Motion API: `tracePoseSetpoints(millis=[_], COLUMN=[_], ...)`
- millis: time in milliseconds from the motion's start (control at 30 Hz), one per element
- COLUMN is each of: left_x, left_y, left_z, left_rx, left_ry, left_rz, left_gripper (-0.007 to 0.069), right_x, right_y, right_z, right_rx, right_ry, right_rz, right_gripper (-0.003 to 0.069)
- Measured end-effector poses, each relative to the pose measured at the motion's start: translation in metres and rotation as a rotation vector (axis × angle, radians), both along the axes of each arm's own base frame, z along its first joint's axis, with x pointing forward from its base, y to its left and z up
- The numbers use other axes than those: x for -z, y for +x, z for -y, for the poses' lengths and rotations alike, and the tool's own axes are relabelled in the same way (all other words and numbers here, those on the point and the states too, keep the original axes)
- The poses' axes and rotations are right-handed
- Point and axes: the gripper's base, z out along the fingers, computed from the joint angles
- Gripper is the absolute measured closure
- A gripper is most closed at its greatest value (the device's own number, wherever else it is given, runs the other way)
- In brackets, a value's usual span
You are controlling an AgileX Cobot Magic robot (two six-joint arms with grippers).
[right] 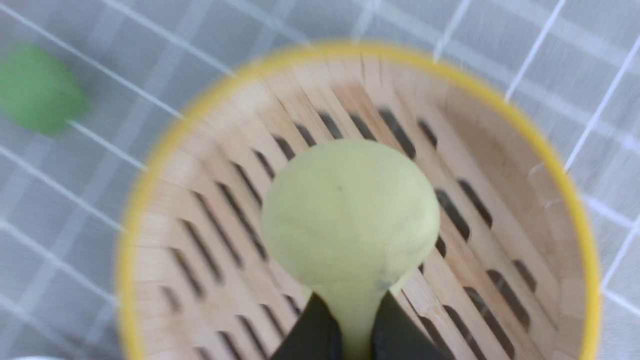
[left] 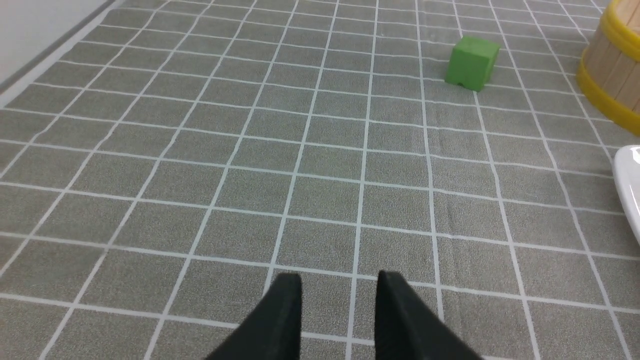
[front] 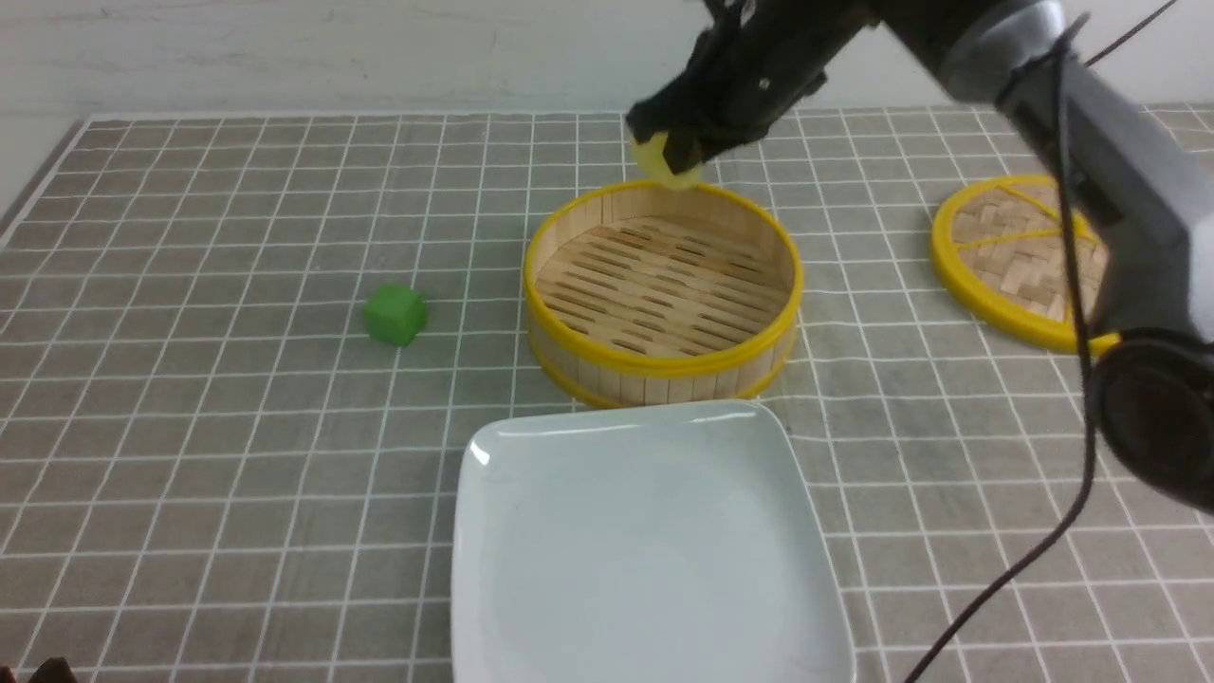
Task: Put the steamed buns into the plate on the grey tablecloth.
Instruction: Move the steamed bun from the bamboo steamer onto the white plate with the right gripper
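Note:
My right gripper (front: 675,155) is shut on the pale-yellow steamed bun (front: 664,158) and holds it in the air over the far rim of the bamboo steamer basket (front: 664,289). In the right wrist view the bun (right: 350,215) is squeezed between the black fingers (right: 315,330), with the empty basket floor below. The white square plate (front: 645,541) lies empty on the grey tablecloth (front: 190,379), just in front of the basket. My left gripper (left: 340,287) is open and empty, low over bare cloth; it just shows in the bottom left corner of the front view.
A green cube (front: 395,314) sits on the cloth left of the basket; it also shows in the left wrist view (left: 471,62). The woven bamboo lid (front: 1020,256) lies at the right, partly behind my right arm. A cable hangs from that arm.

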Motion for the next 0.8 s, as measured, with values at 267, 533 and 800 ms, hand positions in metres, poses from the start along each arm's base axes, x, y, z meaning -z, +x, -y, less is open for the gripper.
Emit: tracePoseSetpoints(millis=[267,533,800], left_x=[0.0,0.0,0.0], left_y=[0.0,0.0,0.0], left_z=[0.0,0.0,0.0], left_rx=[0.0,0.0,0.0], left_ry=[0.0,0.001,0.001], left_rz=[0.0,0.0,0.0], left_gripper=[0.0384,0.0384,0.0384], right_x=[-0.052,0.01,0.096], right_y=[-0.099,-0.186,-0.181], right_z=[0.009,-0.009,-0.028], right_rx=[-0.092,-0.242,-0.199], right_ry=[0.009,-0.142,-0.206], right_rz=[-0.135,-0.37,-0.406], right_gripper=[0.0643,0.063,0.0482])
